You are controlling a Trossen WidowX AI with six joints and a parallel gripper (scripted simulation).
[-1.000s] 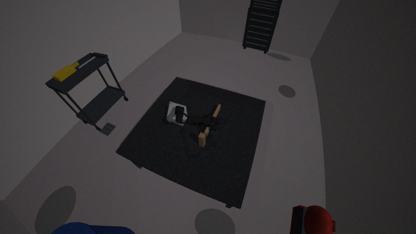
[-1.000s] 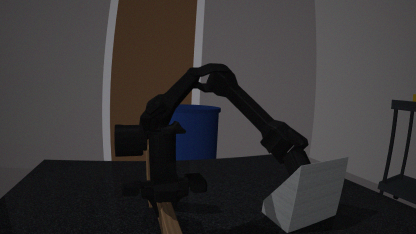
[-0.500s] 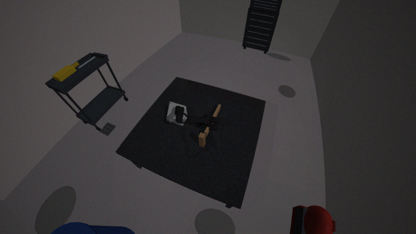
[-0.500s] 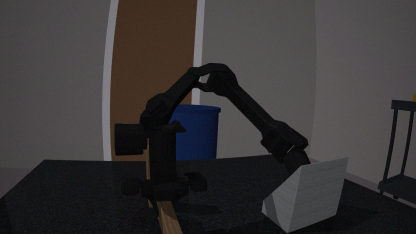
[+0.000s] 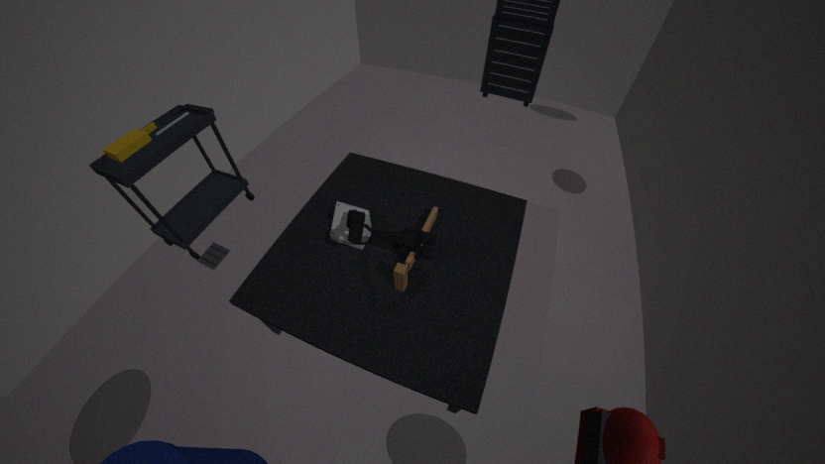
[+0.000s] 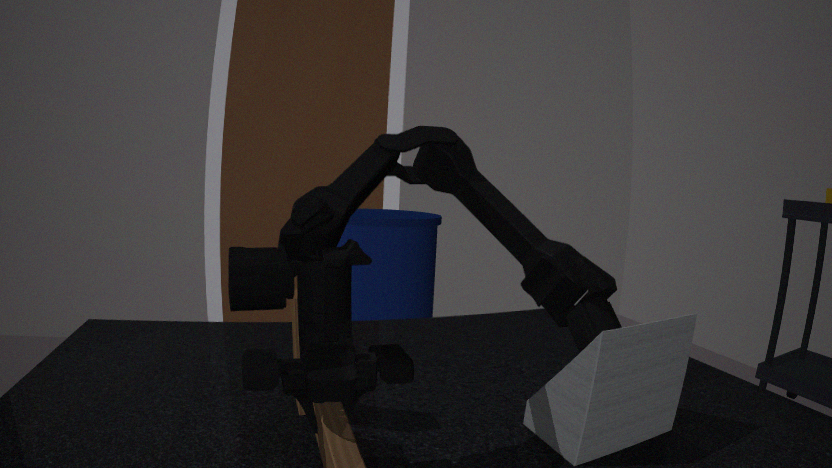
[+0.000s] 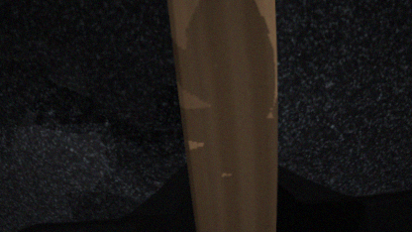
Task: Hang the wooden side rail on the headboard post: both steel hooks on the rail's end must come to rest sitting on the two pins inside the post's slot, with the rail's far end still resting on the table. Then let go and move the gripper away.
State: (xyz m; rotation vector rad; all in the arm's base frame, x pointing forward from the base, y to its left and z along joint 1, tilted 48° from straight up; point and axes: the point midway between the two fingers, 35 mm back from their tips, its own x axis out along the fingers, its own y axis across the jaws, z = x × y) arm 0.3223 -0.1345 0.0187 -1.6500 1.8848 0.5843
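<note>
The wooden side rail runs under my gripper. The gripper is shut on the rail partway along its length, pointing down. In the top view the rail's far end reaches toward the back of the table, and its other end comes close to the headboard post. The post stands upright; in the exterior view the arm hides most of it. The hooks, the pins and the slot cannot be made out, so I cannot tell whether the hooks touch the pins.
The dark table carries everything. A pale wedge-shaped base block stands under the arm's base. Off the table are a cart with a yellow tool, a blue bin and a dark cabinet.
</note>
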